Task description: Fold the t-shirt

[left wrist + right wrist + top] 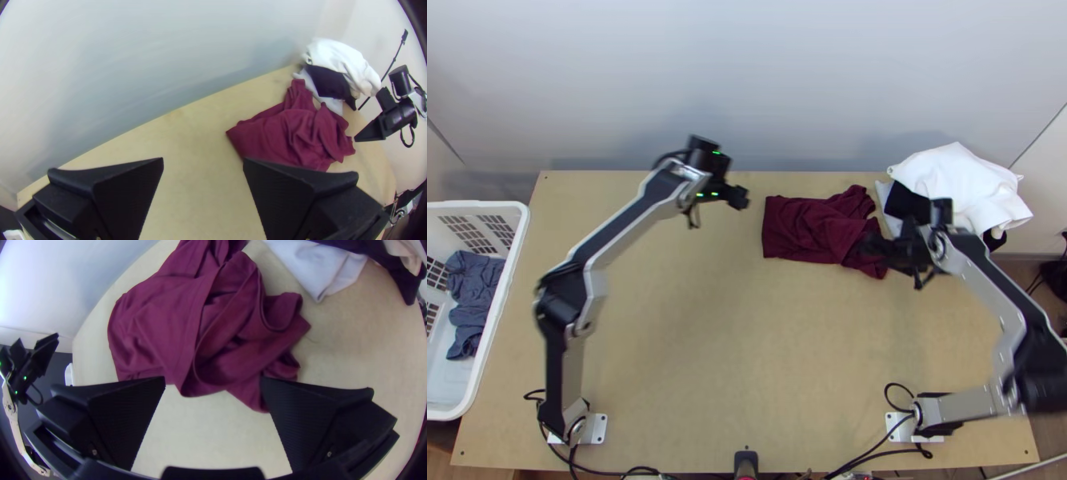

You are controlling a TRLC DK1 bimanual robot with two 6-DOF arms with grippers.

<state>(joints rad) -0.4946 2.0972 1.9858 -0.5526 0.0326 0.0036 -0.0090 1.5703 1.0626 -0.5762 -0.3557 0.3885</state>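
top: high, steeply down | wrists: lower, oblique, right nearer | shared: t-shirt [799,230]

1. My left arm [579,340] has silver-grey links and chunky black joints; a dark stripe [625,223] runs along its far link between paler edges.
2. My right arm [987,296] matches it: pale grey metal, black inlay, a bulky black elbow [1041,376].
3. Pale plates, left [597,430] and right [898,428], sit under my bases on the near side of the desk.
4. Thin black cables [635,469] trail from both bases.
5. Small green lights [716,152] dot my left wrist.
6. My jaws are black, with wide, flat, ribbed fingers [291,422] and little screws [329,454].
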